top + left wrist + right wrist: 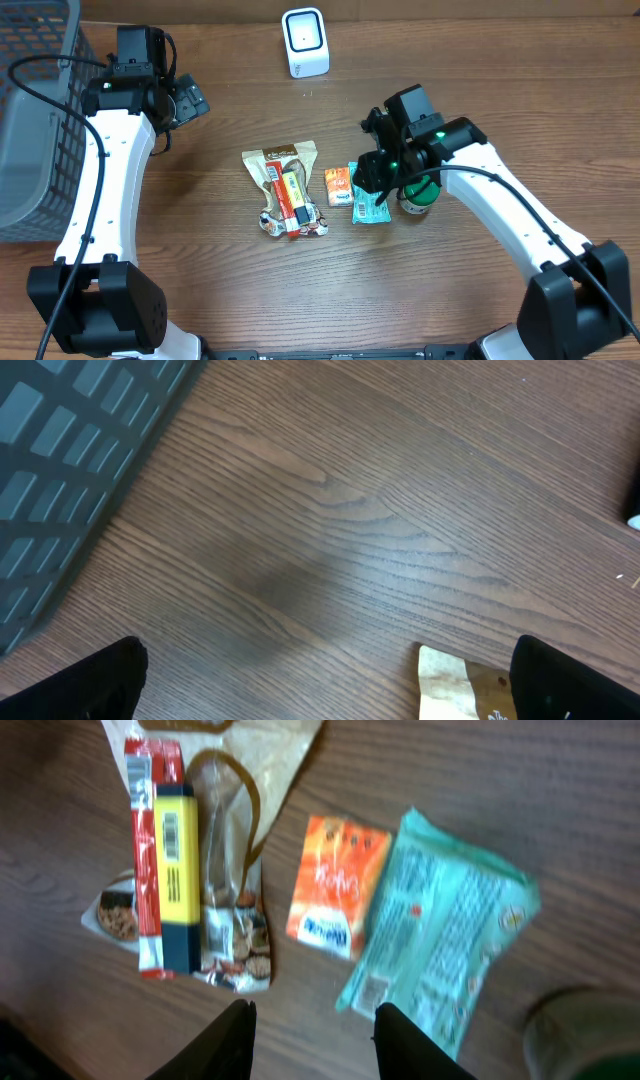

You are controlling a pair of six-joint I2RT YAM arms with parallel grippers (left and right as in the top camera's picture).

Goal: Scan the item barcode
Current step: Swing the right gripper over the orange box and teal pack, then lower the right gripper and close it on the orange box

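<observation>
A white barcode scanner (pixel 305 42) stands at the table's far middle. Several snack items lie in the middle: a teal packet (pixel 440 940) (pixel 368 207), an orange packet (pixel 335 885) (pixel 338 186), and a yellow box (pixel 175 870) with its barcode facing up, lying on a brown-and-clear bag (pixel 280 160). My right gripper (pixel 315 1042) (pixel 372 182) hovers over the far end of the teal packet; its jaws are narrowly open, with only bare wood between them. My left gripper (pixel 335 685) (pixel 190 100) is wide open and empty over bare table, far left of the items.
A grey plastic basket (pixel 35 120) (pixel 60 450) fills the far left. A green can (pixel 418 195) (pixel 580 1040) stands just right of the teal packet, under my right arm. A corner of the brown bag (pixel 450 680) shows by my left gripper's right finger.
</observation>
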